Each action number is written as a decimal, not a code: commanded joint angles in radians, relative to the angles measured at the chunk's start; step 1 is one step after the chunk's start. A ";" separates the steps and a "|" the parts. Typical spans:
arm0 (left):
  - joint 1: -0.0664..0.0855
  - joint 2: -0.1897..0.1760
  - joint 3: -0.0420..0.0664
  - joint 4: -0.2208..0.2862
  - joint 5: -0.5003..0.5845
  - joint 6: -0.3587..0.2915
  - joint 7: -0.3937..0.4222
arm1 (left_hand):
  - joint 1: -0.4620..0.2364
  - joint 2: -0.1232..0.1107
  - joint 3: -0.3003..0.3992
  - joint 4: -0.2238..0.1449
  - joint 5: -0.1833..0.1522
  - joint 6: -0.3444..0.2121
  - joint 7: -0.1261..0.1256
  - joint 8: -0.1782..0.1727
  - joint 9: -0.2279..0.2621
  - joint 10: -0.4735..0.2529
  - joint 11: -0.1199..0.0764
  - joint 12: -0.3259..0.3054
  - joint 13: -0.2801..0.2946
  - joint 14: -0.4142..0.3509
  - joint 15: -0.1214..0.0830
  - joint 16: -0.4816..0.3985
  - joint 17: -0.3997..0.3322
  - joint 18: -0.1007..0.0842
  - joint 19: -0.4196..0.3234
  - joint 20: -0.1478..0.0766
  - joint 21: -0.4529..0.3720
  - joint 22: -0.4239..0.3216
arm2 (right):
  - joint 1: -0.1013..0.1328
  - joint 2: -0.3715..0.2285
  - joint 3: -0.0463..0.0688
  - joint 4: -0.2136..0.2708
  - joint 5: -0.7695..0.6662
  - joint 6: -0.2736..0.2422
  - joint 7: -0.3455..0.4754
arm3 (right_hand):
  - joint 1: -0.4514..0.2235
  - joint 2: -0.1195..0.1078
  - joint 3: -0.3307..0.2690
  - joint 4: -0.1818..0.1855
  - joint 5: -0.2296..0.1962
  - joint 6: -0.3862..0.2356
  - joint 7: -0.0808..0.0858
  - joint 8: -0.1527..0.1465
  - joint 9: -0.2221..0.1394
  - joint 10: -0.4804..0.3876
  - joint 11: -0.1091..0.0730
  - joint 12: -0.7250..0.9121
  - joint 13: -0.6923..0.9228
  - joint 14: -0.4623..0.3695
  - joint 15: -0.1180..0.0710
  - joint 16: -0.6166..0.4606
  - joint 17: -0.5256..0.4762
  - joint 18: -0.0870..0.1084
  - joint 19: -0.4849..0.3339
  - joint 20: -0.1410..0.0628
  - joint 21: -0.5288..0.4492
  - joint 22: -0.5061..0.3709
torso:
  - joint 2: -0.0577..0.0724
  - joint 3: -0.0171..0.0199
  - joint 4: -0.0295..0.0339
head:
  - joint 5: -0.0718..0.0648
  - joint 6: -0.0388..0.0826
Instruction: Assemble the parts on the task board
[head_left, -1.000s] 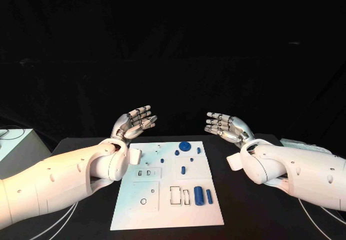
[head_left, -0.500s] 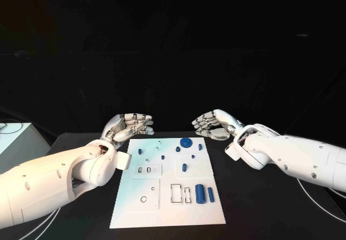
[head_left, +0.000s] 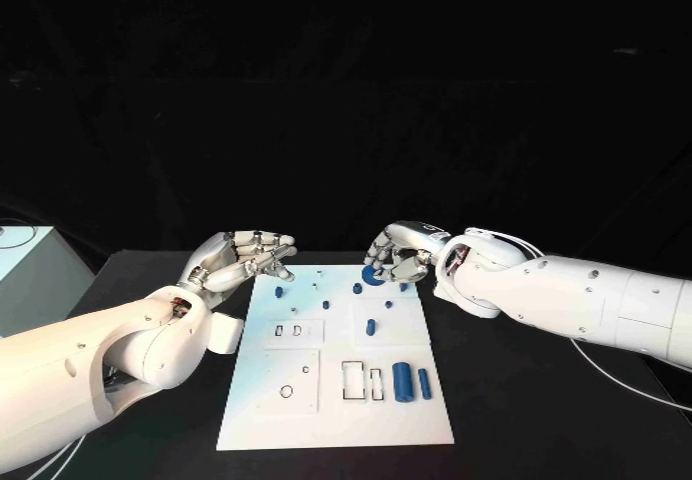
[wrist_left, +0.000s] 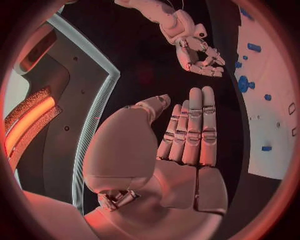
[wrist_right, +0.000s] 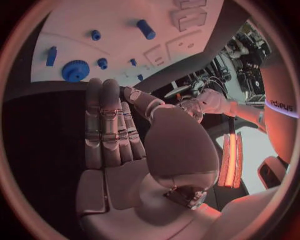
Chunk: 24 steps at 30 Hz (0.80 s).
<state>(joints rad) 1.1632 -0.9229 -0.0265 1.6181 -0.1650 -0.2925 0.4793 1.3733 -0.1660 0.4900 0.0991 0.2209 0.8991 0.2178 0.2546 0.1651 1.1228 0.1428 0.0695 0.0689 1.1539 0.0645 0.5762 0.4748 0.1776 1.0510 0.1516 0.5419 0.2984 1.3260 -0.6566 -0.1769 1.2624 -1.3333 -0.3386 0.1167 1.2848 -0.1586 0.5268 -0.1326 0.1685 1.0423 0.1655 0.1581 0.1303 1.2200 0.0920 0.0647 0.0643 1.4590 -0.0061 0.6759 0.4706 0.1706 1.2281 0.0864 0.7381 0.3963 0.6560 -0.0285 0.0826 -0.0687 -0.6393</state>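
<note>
My right hand has dropped toward the task board's twelve o'clock edge, left hand and right hand empty, fingers loosely curled; parts still wait there.

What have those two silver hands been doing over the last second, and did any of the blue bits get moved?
The right hand has come down from a raised, palms-facing pose toward the far end of the task board. The left hand now hangs by its far left corner, the right hand over the blue gear at the far edge. Their fingers have gone from spread to curled downward. Neither holds anything. The blue parts lie where they were.
</note>
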 joint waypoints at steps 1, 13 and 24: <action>0.002 -0.006 0.001 0.023 -0.010 0.040 -0.008 | -0.014 -0.001 0.003 -0.007 -0.004 0.005 0.000 -0.007 0.002 0.005 0.001 -0.004 0.001 -0.010 -0.001 0.036 0.022 0.000 -0.012 -0.003 0.032 0.021 | 0.002 0.019 0.001 -0.024 -0.187 0.061 -0.092 | -0.009 -0.025 0.031 0.012 0.006 0.005 0.002 -0.007 0.005 -0.003 -0.004 -0.002 0.001 0.027 -0.002 0.165 0.127 -0.007 0.051 0.001 0.120 0.138 | 0.017 -0.0100 0.0193 | -0.016 -0.003; 0.005 -0.034 0.010 0.073 -0.012 0.035 -0.016 | -0.028 -0.008 0.007 -0.009 -0.005 0.001 -0.002 -0.012 0.005 -0.001 0.001 -0.003 0.001 -0.028 -0.001 0.119 0.066 0.002 -0.030 -0.001 0.099 0.064 | 0.003 0.070 0.001 -0.065 -0.268 0.079 -0.134 | -0.018 -0.060 0.061 0.038 0.004 -0.016 0.004 -0.020 0.019 -0.068 0.009 -0.004 0.000 0.022 0.012 0.484 0.432 -0.049 0.139 0.018 0.354 0.448 | 0.042 -0.0228 0.0417 | -0.030 -0.008; 0.017 -0.050 0.014 0.090 -0.020 0.028 -0.020 | -0.032 -0.010 0.008 -0.009 -0.005 0.001 -0.002 -0.013 0.007 -0.001 0.001 -0.003 0.002 -0.036 -0.001 0.140 0.076 0.002 -0.038 0.000 0.113 0.073 | 0.005 0.077 0.002 -0.075 -0.279 0.123 -0.142 | -0.018 -0.064 0.058 0.045 0.001 -0.017 -0.004 -0.020 0.024 -0.081 0.006 -0.002 0.001 0.023 0.012 0.538 0.484 -0.057 0.157 0.019 0.399 0.511 | 0.058 -0.0320 0.0553 | -0.040 -0.011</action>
<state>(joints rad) 1.1769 -0.9727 -0.0143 1.7027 -0.1763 -0.2743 0.4589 1.3535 -0.1752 0.4954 0.0938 0.2210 0.8991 0.2178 0.2471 0.1708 1.1226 0.1428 0.0695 0.0698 1.1233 0.0632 0.7126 0.5504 0.1775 1.0199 0.1520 0.6526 0.3707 1.3305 -0.5817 -0.1759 1.1902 -1.5825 -0.2572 -0.0116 1.2635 -0.2188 0.5823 -0.0922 0.1685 1.0255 0.1639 0.1389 0.1536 1.1445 0.0997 0.0647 0.0641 1.4648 -0.0021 1.2104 0.9532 0.1235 1.3772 0.1074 1.1334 0.9047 0.7073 -0.0567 0.1325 -0.1070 -0.6503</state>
